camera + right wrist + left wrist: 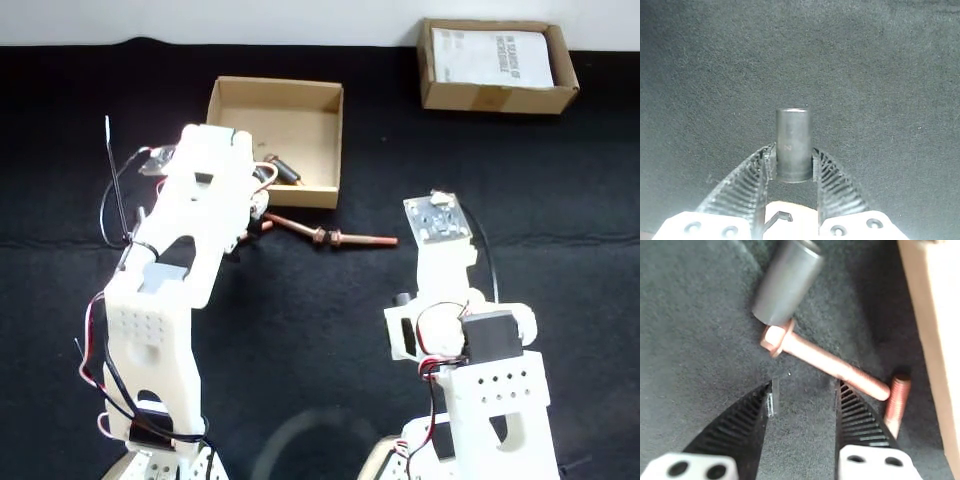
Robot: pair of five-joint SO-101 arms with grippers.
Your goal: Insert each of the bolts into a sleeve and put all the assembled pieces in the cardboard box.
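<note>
My left gripper (805,387) is open just above the black mat, beside the cardboard box (932,330). A copper bolt (825,360) lies just beyond its fingertips, head towards a grey sleeve (787,282) that lies farther out. A second bolt (897,397) lies by the outer side of one finger. My right gripper (793,152) is shut on a dark sleeve (793,142), held level over bare mat. In the high view, copper bolts (335,238) lie in front of the cardboard box (230,100), which holds two sleeved pieces (285,172).
A second cardboard box (495,95) with a printed sheet stands at the back right. The left arm (195,230) hides the mat beside the box's near corner. The right arm (440,250) stands to the right of the bolts.
</note>
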